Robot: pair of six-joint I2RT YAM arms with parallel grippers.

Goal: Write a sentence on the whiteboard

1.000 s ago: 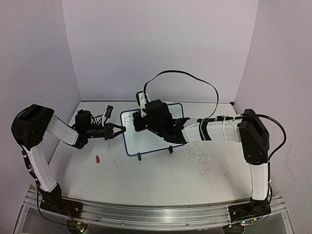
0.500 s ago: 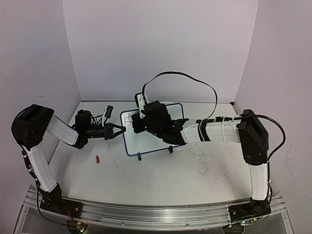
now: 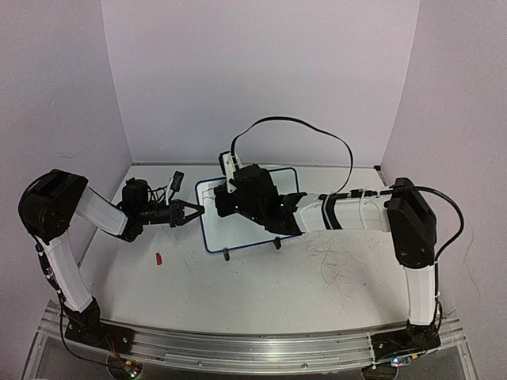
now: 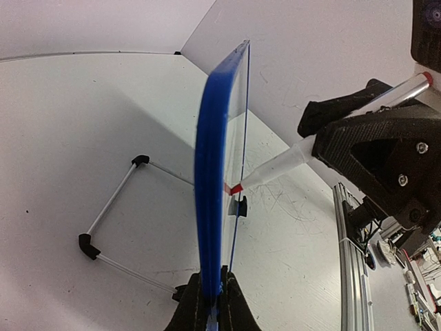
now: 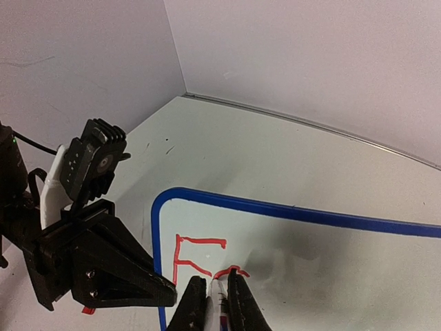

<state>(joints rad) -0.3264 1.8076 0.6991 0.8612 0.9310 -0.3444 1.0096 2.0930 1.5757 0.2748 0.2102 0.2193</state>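
Left gripper (image 3: 192, 212) clamped on the whiteboard's (image 3: 218, 233) left edge, bracing it upright near the middle of the table, so the right gripper (image 5: 210, 296), squeezing the marker (image 4: 275, 165), could press out the sentence (image 5: 196, 256), barely past "F".

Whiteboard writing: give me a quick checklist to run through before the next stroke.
1. Left gripper shut on the whiteboard edge: ok.
2. Right gripper shut on the marker: ok.
3. Marker tip against the board face: ok.
4. The sentence complete: not ok, only an F and part of a second letter.
5. Board's feet flat on the table: ok.
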